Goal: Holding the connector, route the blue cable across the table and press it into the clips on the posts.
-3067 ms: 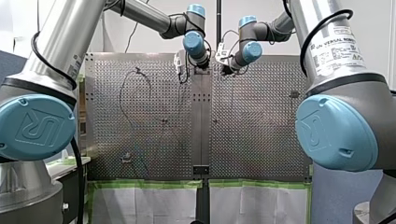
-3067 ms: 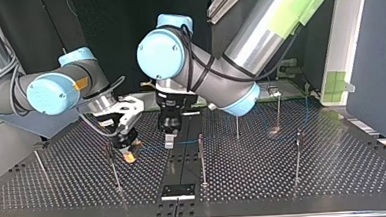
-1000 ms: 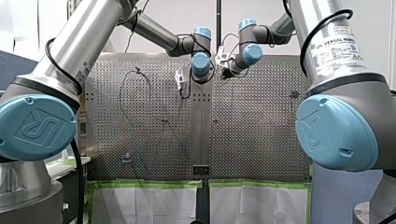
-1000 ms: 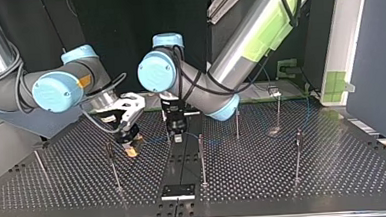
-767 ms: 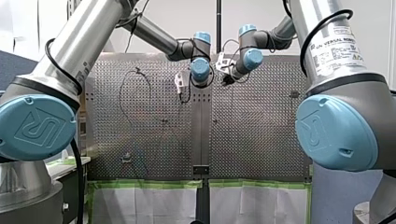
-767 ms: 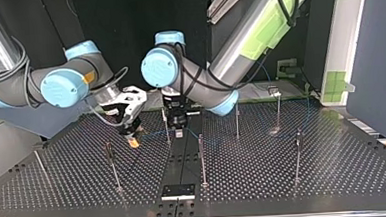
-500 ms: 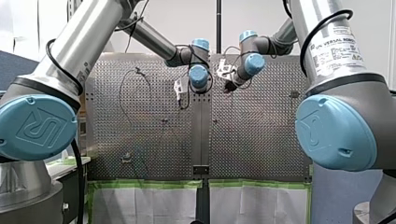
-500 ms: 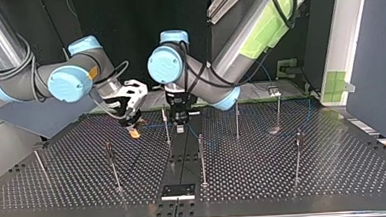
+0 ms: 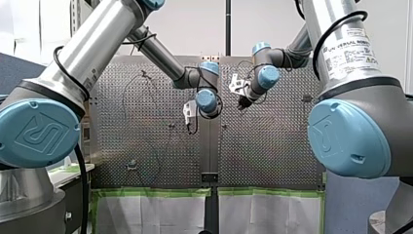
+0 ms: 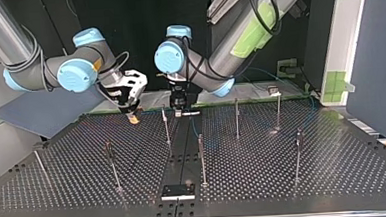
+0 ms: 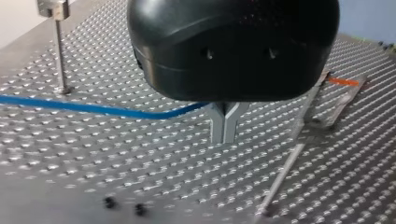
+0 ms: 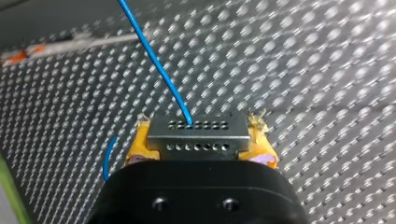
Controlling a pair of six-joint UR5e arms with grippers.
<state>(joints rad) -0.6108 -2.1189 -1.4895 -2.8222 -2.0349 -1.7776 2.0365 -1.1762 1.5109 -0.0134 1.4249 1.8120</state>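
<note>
In the right wrist view my right gripper point(image 12: 198, 140) is shut on a grey connector point(image 12: 197, 136), its yellow pads point(image 12: 140, 142) on either side. The blue cable point(image 12: 154, 60) leaves the connector's top row of holes and runs ahead over the table. In the left wrist view my black left gripper point(image 11: 225, 123) has its metal fingers pressed together on the blue cable point(image 11: 93, 108), just above the perforated plate. In the top view my right gripper point(image 10: 133, 118) and my left gripper point(image 10: 178, 110) hang side by side near the far edge, with a thin post point(image 10: 166, 125) between them.
Several thin posts with clips stand on the perforated table point(image 10: 334, 171), among them three point(image 10: 201, 158) point(image 10: 236, 118) point(image 10: 111, 165). A black plate point(image 10: 178, 191) lies at the near edge of the top view. Beside my left gripper a post point(image 11: 58, 51) stands upright.
Both grippers have moved away from the top view's camera, toward the table's far edge there, carrying connector and cable along. Both stay shut.
</note>
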